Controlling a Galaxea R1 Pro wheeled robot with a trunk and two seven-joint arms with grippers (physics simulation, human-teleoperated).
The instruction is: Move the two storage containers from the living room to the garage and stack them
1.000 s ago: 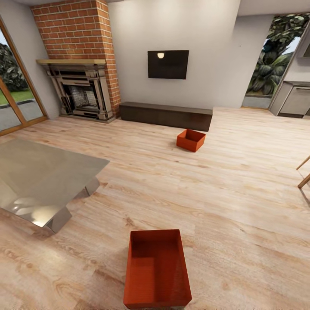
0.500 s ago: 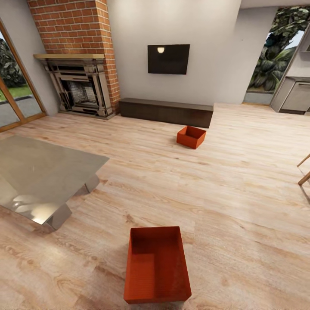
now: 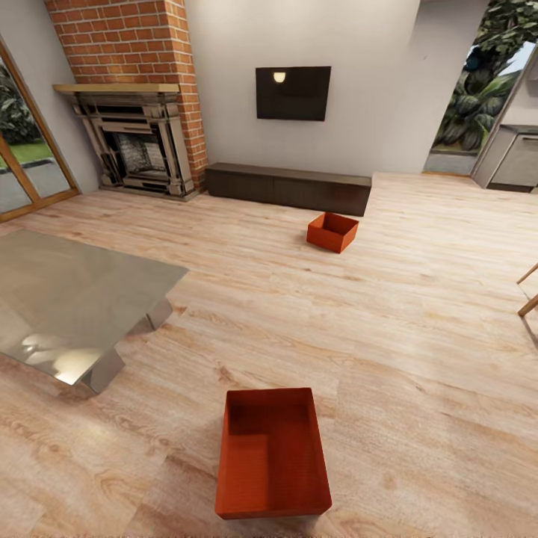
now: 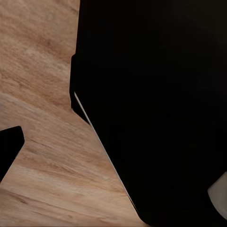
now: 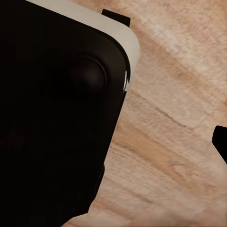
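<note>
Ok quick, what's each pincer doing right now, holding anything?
Left pincer: cannot be told; the wrist view gives dark robot body and wood floor.
Right pincer: cannot be told either.

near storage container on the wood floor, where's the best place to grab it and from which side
Probably the rims of the two long side walls of the near storage container, one end effector per side, coming from above. It sits upright and open-topped on the wood-plank floor, its long axis pointing away from the robot, so both long rims are exposed left and right.

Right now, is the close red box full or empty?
Empty. The near storage container sits upright on the wood floor, and its bare orange-red bottom shows.
</note>
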